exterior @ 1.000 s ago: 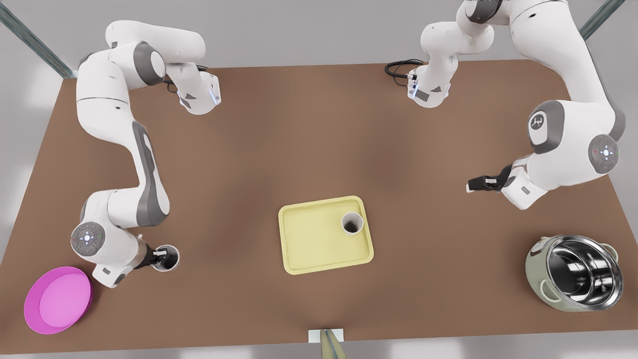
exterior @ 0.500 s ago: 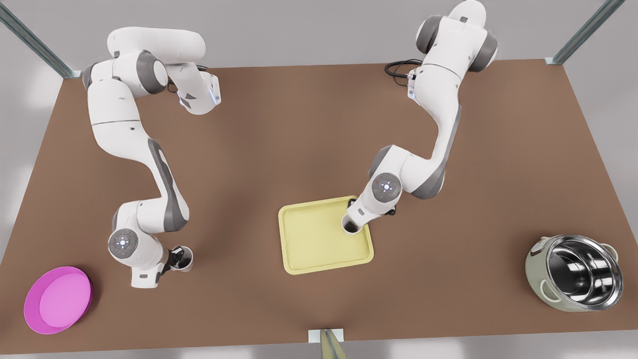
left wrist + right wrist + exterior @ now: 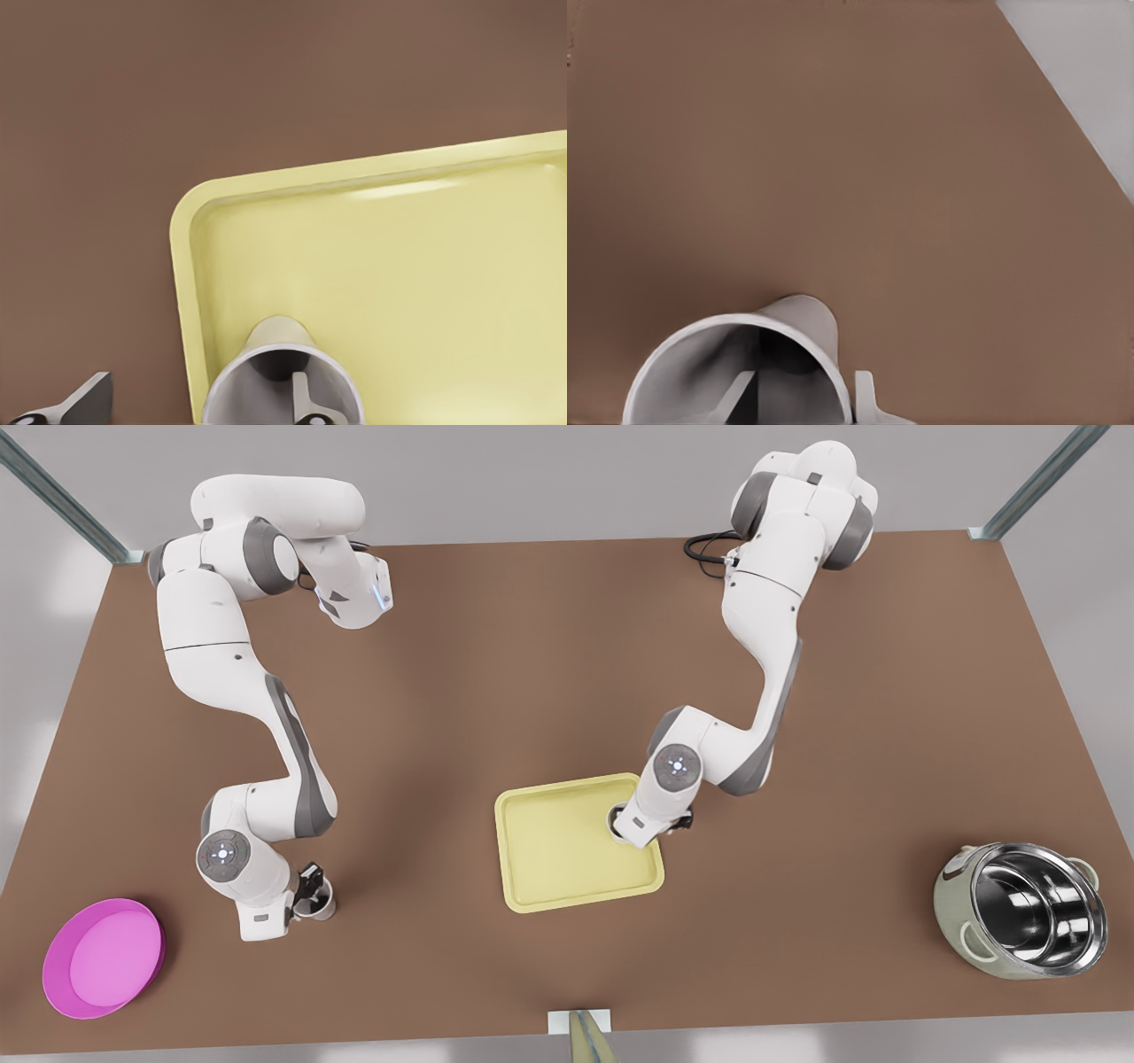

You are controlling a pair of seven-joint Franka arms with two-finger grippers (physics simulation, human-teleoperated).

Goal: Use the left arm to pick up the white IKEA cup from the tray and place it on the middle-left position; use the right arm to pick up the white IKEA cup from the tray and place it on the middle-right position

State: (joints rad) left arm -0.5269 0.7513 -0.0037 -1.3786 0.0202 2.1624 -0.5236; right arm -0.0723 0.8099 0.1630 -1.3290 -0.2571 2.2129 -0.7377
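The left gripper [image 3: 625,825] straddles the rim of the white cup [image 3: 282,390] on the pale yellow rectangular tray [image 3: 549,868], jaws wide. The right gripper [image 3: 310,887] grips the second white cup [image 3: 319,906] on the brown tabletop [image 3: 496,646].

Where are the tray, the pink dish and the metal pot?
tray [image 3: 558,850], front view, bare floor of the tray.
pink dish [image 3: 104,957], front view, flat inside of the dish.
metal pot [image 3: 1036,908], front view, shiny inner wall.
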